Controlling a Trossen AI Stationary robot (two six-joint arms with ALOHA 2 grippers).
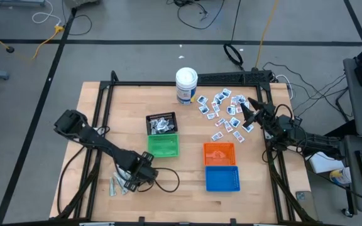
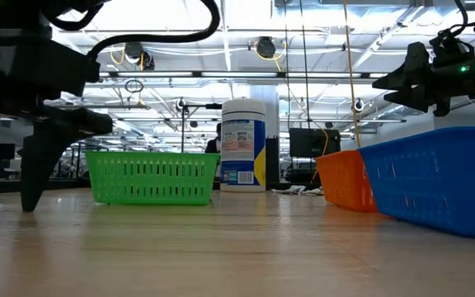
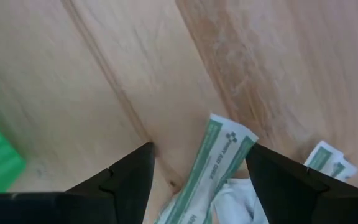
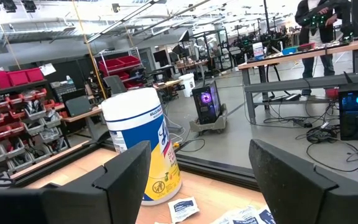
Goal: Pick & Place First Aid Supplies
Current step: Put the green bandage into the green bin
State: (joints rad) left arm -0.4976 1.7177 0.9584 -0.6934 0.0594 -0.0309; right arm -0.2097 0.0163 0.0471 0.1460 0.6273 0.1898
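Packets (image 1: 224, 113) with blue print lie scattered on the table (image 1: 93, 119) between the white canister (image 1: 186, 85) and the right gripper (image 1: 249, 113), which hovers over their edge with fingers apart, holding nothing. Green-striped packets (image 3: 213, 165) lie near the front left corner. The left gripper (image 3: 197, 177) stands over them, fingers spread to either side of one, not closed. Black basket (image 1: 161, 123) holds more packets.

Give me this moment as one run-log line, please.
left gripper: open, low over green-striped packets | right gripper: open above white packets | black basket: partly filled
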